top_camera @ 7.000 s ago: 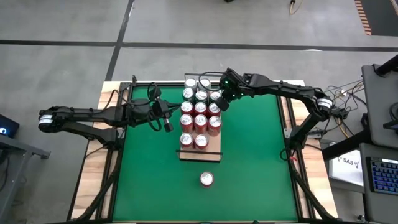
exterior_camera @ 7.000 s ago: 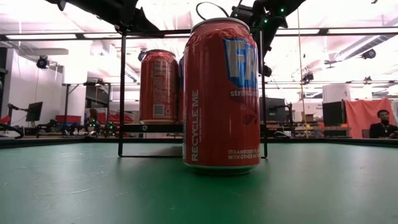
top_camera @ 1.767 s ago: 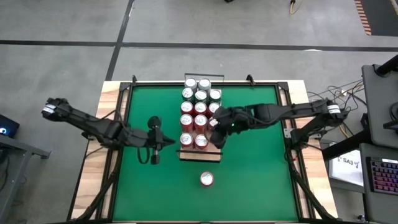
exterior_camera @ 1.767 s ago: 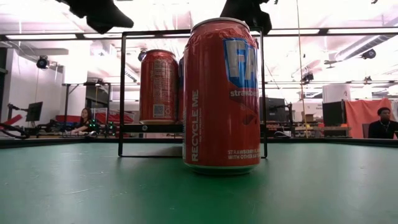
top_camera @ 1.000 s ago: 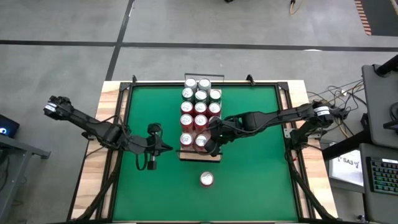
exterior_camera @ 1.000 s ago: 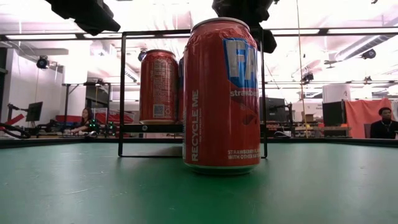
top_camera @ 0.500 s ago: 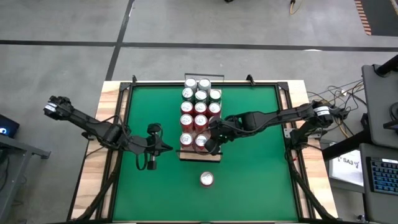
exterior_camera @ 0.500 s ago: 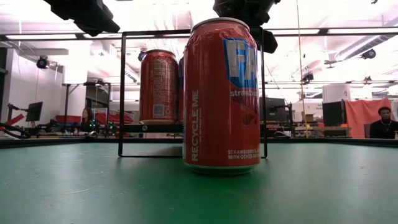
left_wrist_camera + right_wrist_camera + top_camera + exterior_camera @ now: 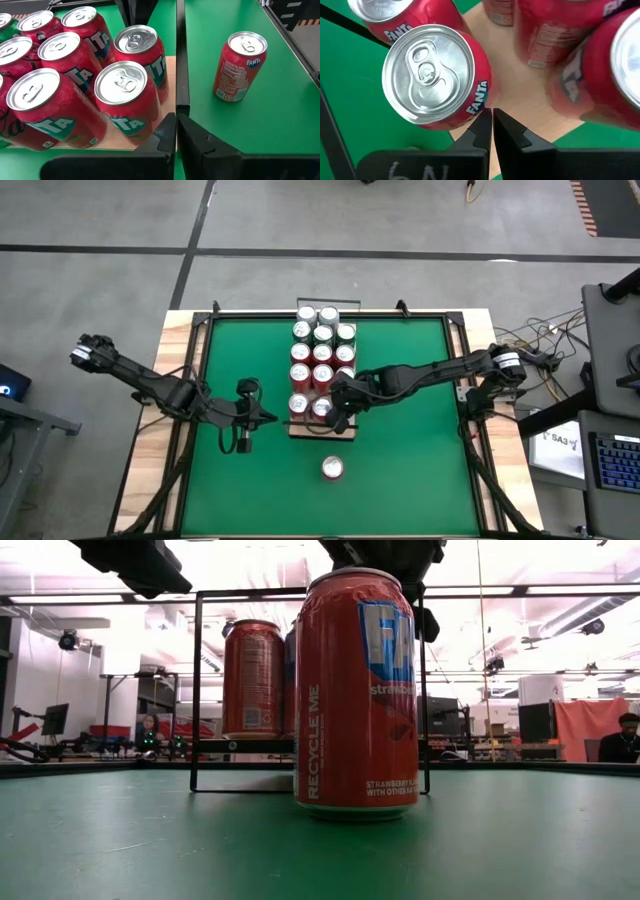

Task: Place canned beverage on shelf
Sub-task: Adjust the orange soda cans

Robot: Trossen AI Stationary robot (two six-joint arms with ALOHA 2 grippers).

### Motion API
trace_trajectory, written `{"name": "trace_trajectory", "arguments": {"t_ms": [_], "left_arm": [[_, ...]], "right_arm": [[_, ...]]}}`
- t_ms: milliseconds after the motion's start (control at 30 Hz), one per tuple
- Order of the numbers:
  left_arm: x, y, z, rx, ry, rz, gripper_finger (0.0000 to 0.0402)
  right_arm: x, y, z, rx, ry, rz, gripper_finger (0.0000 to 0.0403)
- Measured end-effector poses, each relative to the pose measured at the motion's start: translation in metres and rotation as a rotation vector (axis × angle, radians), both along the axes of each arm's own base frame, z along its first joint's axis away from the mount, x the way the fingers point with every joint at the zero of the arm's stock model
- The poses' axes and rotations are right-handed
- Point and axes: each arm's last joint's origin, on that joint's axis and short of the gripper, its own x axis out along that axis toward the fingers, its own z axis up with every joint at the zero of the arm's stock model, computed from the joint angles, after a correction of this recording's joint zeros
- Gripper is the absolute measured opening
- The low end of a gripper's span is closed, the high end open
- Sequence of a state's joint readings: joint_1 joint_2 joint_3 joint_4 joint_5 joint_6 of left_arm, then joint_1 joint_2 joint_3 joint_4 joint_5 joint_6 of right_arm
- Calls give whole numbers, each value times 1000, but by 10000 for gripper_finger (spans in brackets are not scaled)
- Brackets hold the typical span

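Green counter [image 9: 400, 430]: shelf [image 9: 322, 428] holds packed cans, one can [image 9: 332, 469] loose near it, unplaced; right hand [image 9: 337, 423] closed, empty, at shelf's near-right corner slot; left hand [image 9: 243, 442] closed, waiting left.

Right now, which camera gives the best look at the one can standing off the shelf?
The low view: the lone can fills it, label readable. The left wrist view shows it whole on the green mat, beside the shelf. The high view shows only its top. I can't pick it out in the right wrist view.
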State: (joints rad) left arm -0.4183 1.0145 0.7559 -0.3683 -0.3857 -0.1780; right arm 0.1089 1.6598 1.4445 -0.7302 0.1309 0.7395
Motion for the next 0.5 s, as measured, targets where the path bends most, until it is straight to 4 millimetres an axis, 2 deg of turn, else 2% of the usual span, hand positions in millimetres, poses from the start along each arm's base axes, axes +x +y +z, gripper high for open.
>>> {"name": "trace_trajectory", "arguments": {"t_ms": [367,500], "left_arm": [[1,-1,-2,-2,13,5,0],[2,-2,-3,-17,16,11,0]], "right_arm": [[1,0,1,2,-9,1,9],[-4,0,10,1,-34,3,9]]}}
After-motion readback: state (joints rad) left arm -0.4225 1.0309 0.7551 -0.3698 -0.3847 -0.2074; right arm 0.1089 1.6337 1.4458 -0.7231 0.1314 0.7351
